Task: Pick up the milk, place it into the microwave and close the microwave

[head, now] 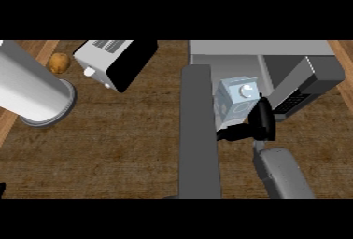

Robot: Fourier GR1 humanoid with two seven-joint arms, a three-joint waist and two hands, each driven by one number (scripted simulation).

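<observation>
While the milk point(238, 97) is being carried at the mouth of the microwave point(289, 65), it's being pinched by the right robot hand point(254, 127), with the fingers curled up along its right side and the thumb tucked under its lower left corner. So that robot hand is closed around the carton, not open at all. The carton is sitting just above the robot hand in the view, i.e. straight ahead of it, with its long axis running roughly away from the robot and tilted a bit, cap end facing up at the camera. The microwave cavity is lying further ahead and slightly to the left of the robot hand, so the coming move is probably being set up as a short push forward along that same axis.

The microwave door point(198, 130) is being left wide open, just to the left of the robot hand and running alongside the forearm, so it's likely something to be watched for clearance. The left robot hand is only just being shown at the bottom-left edge of the view, so the right one is clearly the nearer. A toaster point(114, 60), a potato point(59, 62) and a grey cylinder point(34, 88) are sitting well off to the left on the desk point(124, 149).
</observation>
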